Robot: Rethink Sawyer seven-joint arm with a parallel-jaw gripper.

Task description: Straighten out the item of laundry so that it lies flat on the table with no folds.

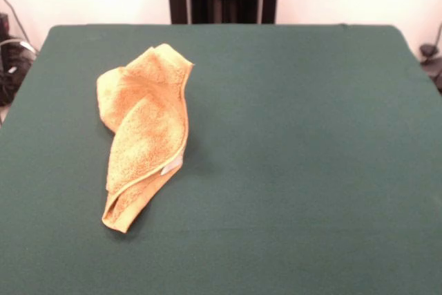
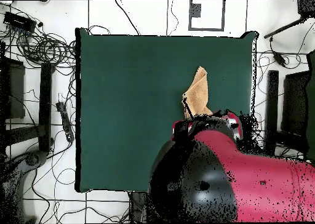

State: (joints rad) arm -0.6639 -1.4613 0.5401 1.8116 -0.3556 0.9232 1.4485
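The pincer cannot be made out in either view: the front view shows no part of it above the table, and in the overhead view the red and black arm (image 2: 234, 172) bulks over the table's edge on the robot's side with no fingers distinct on it, so whether the pincer is open or closed I cannot tell. The item of laundry (image 1: 145, 129), a golden-orange terry towel, lies on the table (image 1: 311, 170) in a crumpled, elongated heap. In the front view it sits toward the left edge, about midway between the far and near edges, well clear of every corner. It is folded over on itself lengthwise, with one layer lapped across another, a hemmed edge curving down its right side, and a small white tag (image 1: 171, 166) showing at that edge near the lower end. In the overhead view only part of the towel shows beyond the arm. Judged from this, the task is hardly begun: nothing of the towel lies as a single flat layer, and the overlapped folds all remain to be opened and spread, with ample bare green cloth around it to do so.
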